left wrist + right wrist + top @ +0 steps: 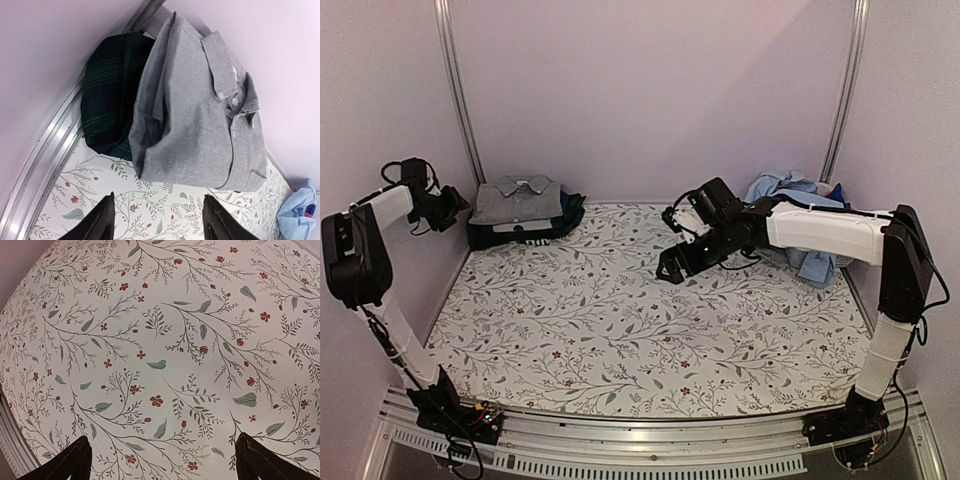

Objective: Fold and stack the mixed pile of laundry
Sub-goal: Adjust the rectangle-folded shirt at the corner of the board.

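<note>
A folded grey collared shirt (517, 198) lies on top of a dark stack with a green plaid piece (107, 95) at the back left corner; the grey shirt also shows in the left wrist view (200, 110). A loose heap of light blue shirts (795, 195) lies at the back right, partly hidden by the right arm. My left gripper (455, 208) is open and empty, just left of the stack. My right gripper (672, 268) is open and empty over the bare floral sheet (620, 320), left of the heap.
Lilac walls close in the back and both sides, with metal posts (460, 90) at the back corners. A metal rail (650, 440) runs along the near edge. A corner of light blue cloth (300, 210) shows in the left wrist view.
</note>
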Robot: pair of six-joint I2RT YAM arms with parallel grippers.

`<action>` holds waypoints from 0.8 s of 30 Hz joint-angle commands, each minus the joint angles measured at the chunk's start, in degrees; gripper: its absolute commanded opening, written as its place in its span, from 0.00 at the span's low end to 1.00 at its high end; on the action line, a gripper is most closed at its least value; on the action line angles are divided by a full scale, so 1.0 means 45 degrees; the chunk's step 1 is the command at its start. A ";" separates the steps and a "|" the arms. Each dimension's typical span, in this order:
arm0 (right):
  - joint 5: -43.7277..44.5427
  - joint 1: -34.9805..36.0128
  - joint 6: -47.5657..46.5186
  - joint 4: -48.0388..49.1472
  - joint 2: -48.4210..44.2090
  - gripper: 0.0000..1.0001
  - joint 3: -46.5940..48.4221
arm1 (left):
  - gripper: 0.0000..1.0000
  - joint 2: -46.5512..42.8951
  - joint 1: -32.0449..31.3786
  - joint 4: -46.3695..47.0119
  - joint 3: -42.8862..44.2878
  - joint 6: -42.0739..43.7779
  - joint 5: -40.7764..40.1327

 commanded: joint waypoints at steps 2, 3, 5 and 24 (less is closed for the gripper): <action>-0.0094 -0.0097 -0.0065 0.0099 -0.0261 0.99 0.0070 | 0.58 0.0711 -0.0539 0.0716 -0.0017 -0.0867 0.0789; -0.0090 -0.0106 -0.0084 0.0094 -0.0245 0.99 0.0090 | 0.58 0.0887 -0.0584 0.0707 0.0121 -0.1008 0.0820; -0.0070 -0.0098 -0.0111 0.0092 -0.0248 0.99 0.0112 | 0.55 0.1210 -0.0678 0.0713 0.0362 -0.1347 0.0778; 0.0028 -0.0104 0.0135 -0.0029 -0.0259 0.99 0.0037 | 0.00 0.3630 -0.0146 0.0645 0.2325 -0.1872 -0.0203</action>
